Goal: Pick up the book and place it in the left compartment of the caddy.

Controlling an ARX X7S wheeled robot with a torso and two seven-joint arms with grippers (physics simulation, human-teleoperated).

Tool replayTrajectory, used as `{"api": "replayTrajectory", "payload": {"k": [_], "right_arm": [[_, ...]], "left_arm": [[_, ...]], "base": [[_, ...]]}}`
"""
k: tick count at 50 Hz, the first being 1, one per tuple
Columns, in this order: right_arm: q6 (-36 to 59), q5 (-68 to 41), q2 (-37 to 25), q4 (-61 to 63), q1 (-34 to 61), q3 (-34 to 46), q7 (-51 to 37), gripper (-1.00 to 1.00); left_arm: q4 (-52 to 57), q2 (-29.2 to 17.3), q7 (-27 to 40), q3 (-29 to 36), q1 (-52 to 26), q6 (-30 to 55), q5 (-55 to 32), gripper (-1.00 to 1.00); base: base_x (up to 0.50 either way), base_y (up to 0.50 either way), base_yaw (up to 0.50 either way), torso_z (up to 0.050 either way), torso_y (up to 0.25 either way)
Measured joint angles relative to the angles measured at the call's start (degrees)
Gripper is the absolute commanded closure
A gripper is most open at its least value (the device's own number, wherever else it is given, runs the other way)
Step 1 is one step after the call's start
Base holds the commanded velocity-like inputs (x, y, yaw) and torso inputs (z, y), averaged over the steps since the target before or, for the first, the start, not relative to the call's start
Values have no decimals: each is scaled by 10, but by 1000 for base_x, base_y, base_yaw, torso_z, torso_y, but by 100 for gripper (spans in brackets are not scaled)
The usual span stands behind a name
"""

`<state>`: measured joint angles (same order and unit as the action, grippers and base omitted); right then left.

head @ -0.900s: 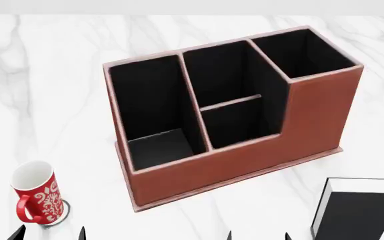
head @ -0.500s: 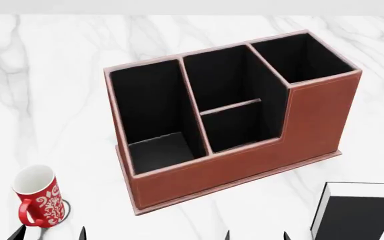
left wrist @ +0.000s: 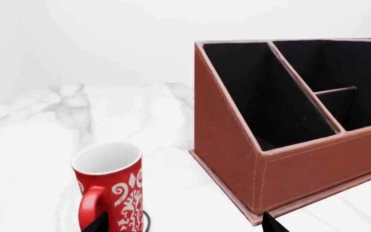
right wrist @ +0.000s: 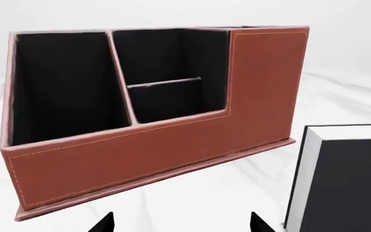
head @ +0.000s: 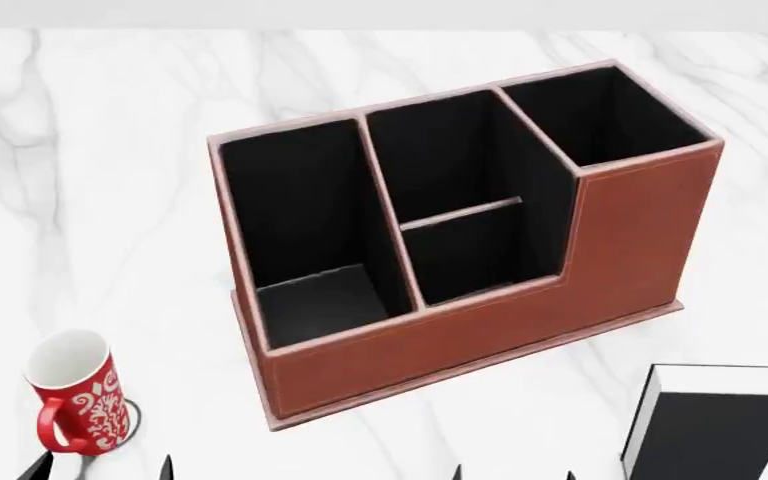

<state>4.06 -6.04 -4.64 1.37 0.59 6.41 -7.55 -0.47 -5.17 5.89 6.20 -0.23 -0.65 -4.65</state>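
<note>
The black book [head: 718, 425] with a white page block stands upright on the marble at the front right, also in the right wrist view [right wrist: 347, 181]. The reddish-brown caddy [head: 491, 330] sits mid-table; its left compartment [head: 307, 230] is the long black-lined end section, empty, also visible in the left wrist view [left wrist: 263, 96] and the right wrist view [right wrist: 63, 87]. My right gripper [head: 515, 473] is open and empty, left of the book and in front of the caddy; only its fingertips [right wrist: 105, 223] show. My left gripper [head: 101, 470] is open and empty, just in front of the red mug.
A red mug [head: 75, 395] with white pattern stands at the front left, close to my left fingertips [left wrist: 98, 224]. The caddy's divided middle section [head: 471, 215] and taller square end [head: 604, 115] are empty. White marble table [head: 91, 180] all around.
In the head view the caddy, mug and book shifted slightly downward between the earliest frame and now; since half a second ago nothing has visibly moved.
</note>
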Motion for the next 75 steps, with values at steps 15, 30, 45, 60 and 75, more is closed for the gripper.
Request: {"api": "replayTrajectory", "payload": {"k": [15,30,45,60,75], "right_arm": [[158,-43,-21,153,9,-1,-34,-100],[267,-68,-44,243,37,3,-51,-100],[405,-124,-76,312,103,-27,-54,-100],[475,-139,-96,344,143,-41,-72,-100],[490,-143,-104,352,153,-33,-80,-100]], "left_arm": [[-4,-10,12,13,-2,-1,-10,-100],[-6,-19,22,25,-4,-2,-19,-100],[-10,-26,31,35,-5,-4,-27,-100],[-10,-33,38,44,-6,-4,-33,-100],[-11,-40,45,51,-7,-5,-39,-100]], "base": [[0,0,0,0,0],[0,0,0,0,0],[0,0,0,0,0],[0,0,0,0,0],[0,-186,0,0,0]]}}
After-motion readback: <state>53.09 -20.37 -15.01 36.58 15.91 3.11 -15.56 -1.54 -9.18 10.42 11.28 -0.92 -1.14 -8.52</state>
